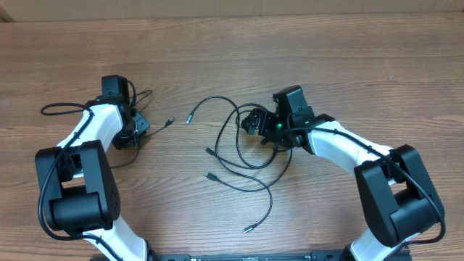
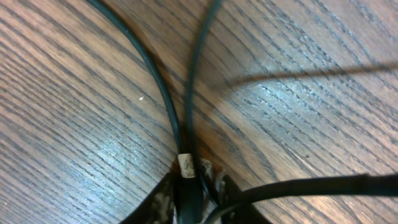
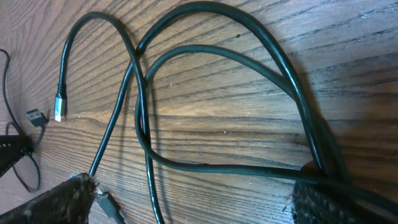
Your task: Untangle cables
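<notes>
- Wood-grain bench below, with the black cables lying in a loose tangle at its centre, their loops crossing one another.
- The right claw sits at the tangle's 1 o'clock edge with its jaws spread wide. Strands run across one finger, and nothing is pinched.
- A silver-tipped plug lies flat on the wood at 10 o'clock of the tangle.
- Over at 9 o'clock, the left claw is closing on a separate cable, not yet nipped between its fingers.
- That cable trails toward the bench's left edge, apart from the tangle.
</notes>
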You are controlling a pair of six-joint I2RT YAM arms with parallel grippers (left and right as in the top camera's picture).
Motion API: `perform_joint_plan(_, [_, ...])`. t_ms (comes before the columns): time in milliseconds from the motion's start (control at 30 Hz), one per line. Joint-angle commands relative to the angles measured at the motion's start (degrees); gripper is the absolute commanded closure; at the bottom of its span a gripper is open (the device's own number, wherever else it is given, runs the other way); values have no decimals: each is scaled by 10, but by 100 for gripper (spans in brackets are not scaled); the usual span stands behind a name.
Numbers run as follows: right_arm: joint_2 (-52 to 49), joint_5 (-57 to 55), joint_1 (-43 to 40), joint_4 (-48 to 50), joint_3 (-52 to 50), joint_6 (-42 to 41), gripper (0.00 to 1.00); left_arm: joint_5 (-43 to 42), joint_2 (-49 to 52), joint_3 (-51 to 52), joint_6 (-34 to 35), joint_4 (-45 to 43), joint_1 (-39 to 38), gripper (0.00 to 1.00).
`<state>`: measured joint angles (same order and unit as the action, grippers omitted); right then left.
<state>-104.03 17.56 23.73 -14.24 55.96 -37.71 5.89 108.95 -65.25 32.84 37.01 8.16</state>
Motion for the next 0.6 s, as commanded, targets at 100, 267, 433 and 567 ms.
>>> perform_joint_plan(100, [-14, -20, -2, -4, -12, 0, 0, -49, 50, 41, 3, 13, -4, 83])
perform_joint_plan(267, [-14, -20, -2, -4, -12, 0, 0, -49, 50, 41, 3, 13, -4, 74])
perform_joint_plan(433, [-14, -20, -2, -4, -12, 0, 0, -48, 50, 41, 3, 12, -3, 70])
perform_joint_plan(567, [-14, -20, -2, -4, -12, 0, 0, -49, 50, 41, 3, 10, -3, 74])
